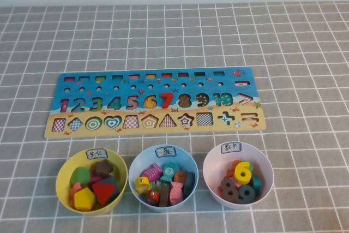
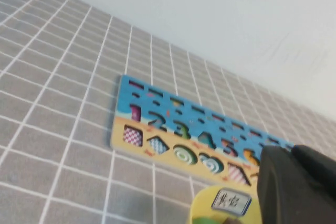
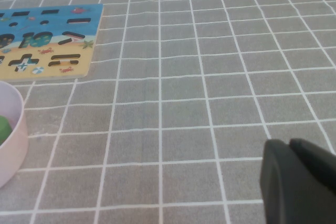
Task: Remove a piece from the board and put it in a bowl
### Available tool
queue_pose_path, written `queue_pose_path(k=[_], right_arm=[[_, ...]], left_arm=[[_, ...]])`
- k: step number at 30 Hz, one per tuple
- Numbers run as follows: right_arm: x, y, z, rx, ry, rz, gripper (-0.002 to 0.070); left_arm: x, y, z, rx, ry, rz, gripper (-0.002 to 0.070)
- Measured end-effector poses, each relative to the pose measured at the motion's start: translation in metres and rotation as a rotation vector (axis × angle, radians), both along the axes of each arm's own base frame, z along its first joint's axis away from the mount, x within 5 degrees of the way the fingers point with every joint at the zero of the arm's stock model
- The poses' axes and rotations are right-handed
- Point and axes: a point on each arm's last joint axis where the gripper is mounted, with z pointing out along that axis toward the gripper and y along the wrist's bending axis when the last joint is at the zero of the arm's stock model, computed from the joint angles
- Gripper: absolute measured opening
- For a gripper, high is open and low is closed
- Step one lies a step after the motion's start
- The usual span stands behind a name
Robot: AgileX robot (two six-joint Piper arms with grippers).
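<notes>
Fingers of the left gripper [image 2: 296,187] were closed, empty, near the yellow bowl [image 2: 210,208]; right gripper [image 3: 299,182] fingers also closed, empty; red 7 [image 1: 167,100] sat in the board [image 1: 155,102]

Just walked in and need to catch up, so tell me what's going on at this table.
Nothing is being handled right now. The red 7 sits in its slot on the board, and the pink bowl already holds several numerals. Neither arm shows in the high view. The left gripper hangs shut short of the yellow bowl at the board's left end. The right gripper hovers over bare tablecloth, to the right of the pink bowl. The 7 has yet to be lifted.
</notes>
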Motion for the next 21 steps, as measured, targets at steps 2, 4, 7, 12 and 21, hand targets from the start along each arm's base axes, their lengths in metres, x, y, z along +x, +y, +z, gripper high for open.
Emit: queue_pose_path(k=[2,4,7,12,21], right_arm=[[0.000,0.000,0.000,0.000,0.000,0.000,-0.0017],[0.000,0.000,0.000,0.000,0.000,0.000,-0.0017],[0.000,0.000,0.000,0.000,0.000,0.000,-0.0017],[0.000,0.000,0.000,0.000,0.000,0.000,-0.0017],[0.000,0.000,0.000,0.000,0.000,0.000,-0.0017]], left_arm=[[0.000,0.001,0.002,-0.027,-0.019,0.009,-0.0001],[0.000,0.002,0.005,-0.028,-0.046,0.021,-0.0001],[0.001,0.003,0.008,-0.036,-0.083,0.038,-0.0001],[0.001,-0.001,0.044,-0.028,-0.048,-0.012,-0.0001],[0.045,-0.017,0.110,0.165,0.314,-0.181,-0.0001]])
